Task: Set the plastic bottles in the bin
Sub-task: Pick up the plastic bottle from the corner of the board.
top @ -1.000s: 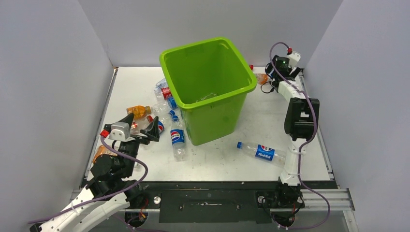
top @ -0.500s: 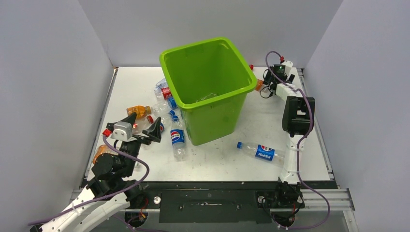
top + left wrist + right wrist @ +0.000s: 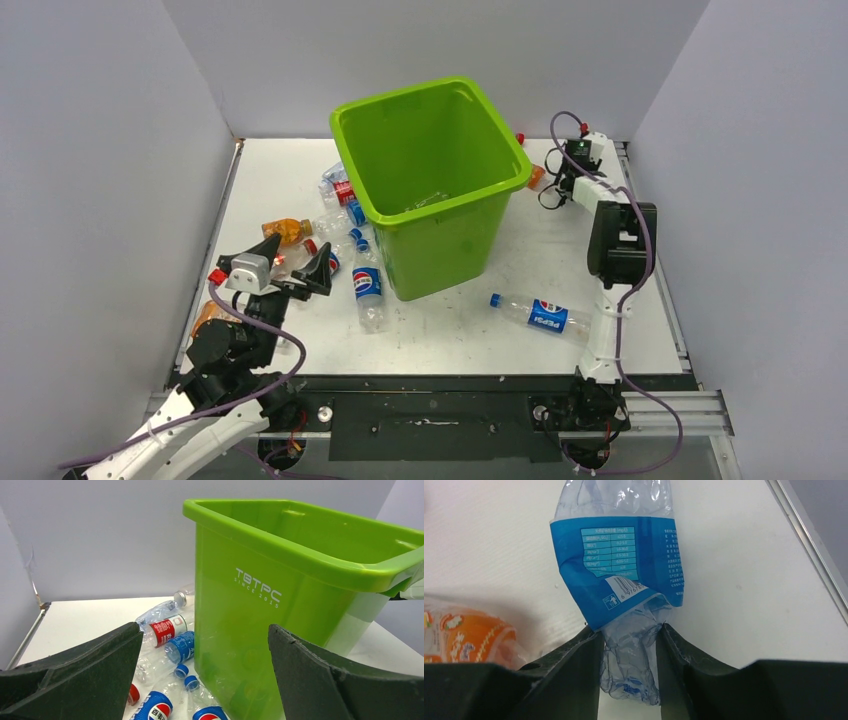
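The lime-green bin [image 3: 430, 180] stands mid-table and fills the left wrist view [image 3: 280, 580]. My right gripper [image 3: 629, 632] [image 3: 572, 165] is shut on a crumpled clear bottle with a blue label [image 3: 624, 555], squeezing its lower end, far right behind the bin. An orange-labelled bottle [image 3: 464, 635] lies just left of it. My left gripper [image 3: 295, 252] hangs open and empty [image 3: 205, 630], left of the bin above a cluster of bottles [image 3: 345, 215]. A Pepsi bottle [image 3: 367, 285] lies beside the bin, another [image 3: 535, 313] at front right.
An orange bottle [image 3: 285, 230] lies at the left, another [image 3: 208, 315] by the left arm. Red-labelled [image 3: 162, 630] and blue-labelled bottles [image 3: 180, 647] lie against the bin's left side. Grey walls enclose the table; a metal rail [image 3: 809, 545] runs along its right edge.
My right gripper dropped lower behind the bin and closed on the blue-labelled bottle. The left arm has barely moved.
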You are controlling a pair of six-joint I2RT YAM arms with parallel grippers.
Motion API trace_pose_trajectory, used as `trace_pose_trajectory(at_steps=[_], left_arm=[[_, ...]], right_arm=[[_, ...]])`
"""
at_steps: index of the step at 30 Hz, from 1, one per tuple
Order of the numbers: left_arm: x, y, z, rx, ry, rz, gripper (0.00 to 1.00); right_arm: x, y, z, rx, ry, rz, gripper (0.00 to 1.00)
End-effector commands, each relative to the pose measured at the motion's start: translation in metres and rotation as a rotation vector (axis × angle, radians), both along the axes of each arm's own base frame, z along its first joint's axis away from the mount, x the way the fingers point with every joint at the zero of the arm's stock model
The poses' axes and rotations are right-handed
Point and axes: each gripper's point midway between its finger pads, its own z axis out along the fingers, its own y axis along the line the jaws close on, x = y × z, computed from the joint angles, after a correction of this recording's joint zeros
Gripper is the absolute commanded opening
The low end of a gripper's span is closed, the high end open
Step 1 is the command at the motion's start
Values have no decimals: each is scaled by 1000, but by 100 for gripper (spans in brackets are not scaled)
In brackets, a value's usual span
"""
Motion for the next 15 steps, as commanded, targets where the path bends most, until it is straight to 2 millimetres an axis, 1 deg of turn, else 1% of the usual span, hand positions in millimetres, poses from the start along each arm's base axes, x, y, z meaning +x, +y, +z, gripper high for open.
trace_pose_trajectory(at_steps=[1,3,6,8,10,11,13,15], left_arm=[[-8,10,25,-62,-51,-1,96],[-10,14,26,-75,-57,9,96],[-10,19,26,-87,-63,27,96],[-9,19,24,-86,-62,32,96],[-7,16,22,-75,-55,33,96],[-6,15,21,-70,-50,33,96],[-4,12,19,-59,-38,28,96],[-3,10,19,-57,-34,24,96]], right_arm=[[-6,11,101,9,-194,-24,5],[-16,13,134,2,-247,-54,5],[-35,29,181,-5,-324,-90,5],[-55,36,209,-5,-376,-151,5],[-74,44,242,50,-469,-188,5],[-85,50,266,84,-534,-182,5],[-103,66,294,147,-621,-143,5],[-123,77,325,195,-702,-113,5]])
